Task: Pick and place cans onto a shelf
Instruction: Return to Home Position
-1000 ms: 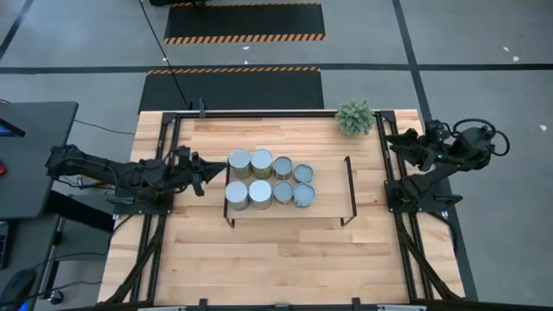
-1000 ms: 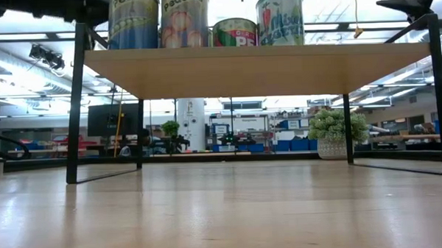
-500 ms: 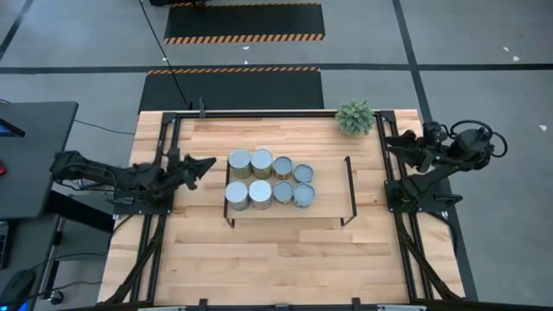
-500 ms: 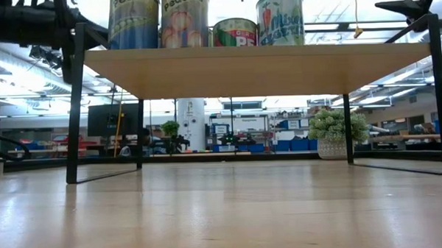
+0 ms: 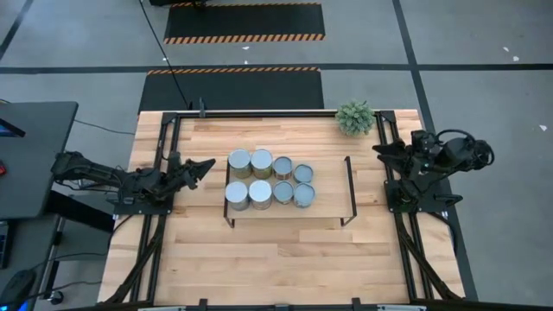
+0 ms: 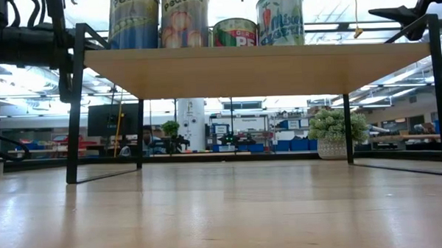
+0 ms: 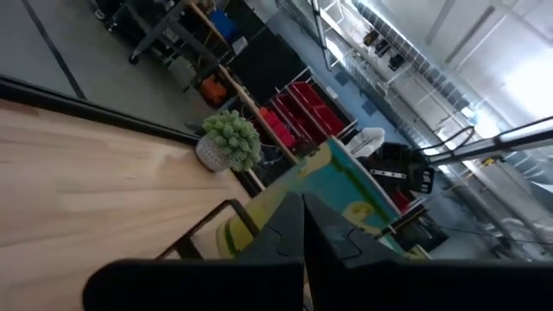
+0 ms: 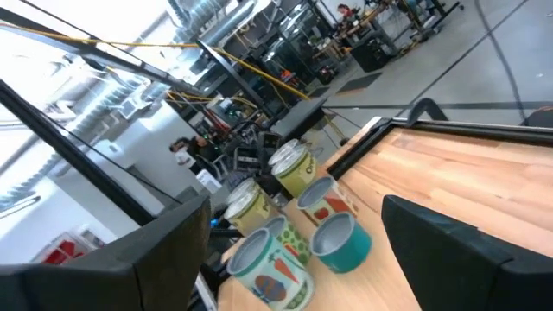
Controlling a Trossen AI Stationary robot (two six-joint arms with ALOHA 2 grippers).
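Eight cans stand upright on their bases on the light-wood shelf (image 5: pixel 328 186) at the table's middle. The wider silver-topped cans (image 5: pixel 249 177) are toward the left and the smaller blue-grey-topped cans (image 5: pixel 293 182) to their right. The low view shows the shelf board (image 6: pixel 256 67) with labelled cans (image 6: pixel 184 18) on top. My left gripper (image 5: pixel 207 163) is shut and empty, just left of the shelf; it also shows in the left wrist view (image 7: pixel 302 226). My right gripper (image 5: pixel 378 149) is open and empty, right of the shelf, and its wrist view (image 8: pixel 294 207) looks at the cans (image 8: pixel 285 220).
A small potted plant (image 5: pixel 355 117) stands at the table's far right, behind the shelf. Black metal rails (image 5: pixel 164 225) run along the table's left and right sides. Bare tabletop (image 5: pixel 276 259) lies between the shelf and the near edge.
My left gripper has drawn back from the shelf's left end toward the table's left edge and has come down a little. My right arm has reached out a little toward the shelf and its gripper has dropped slightly. The cans and shelf have stayed where they were.
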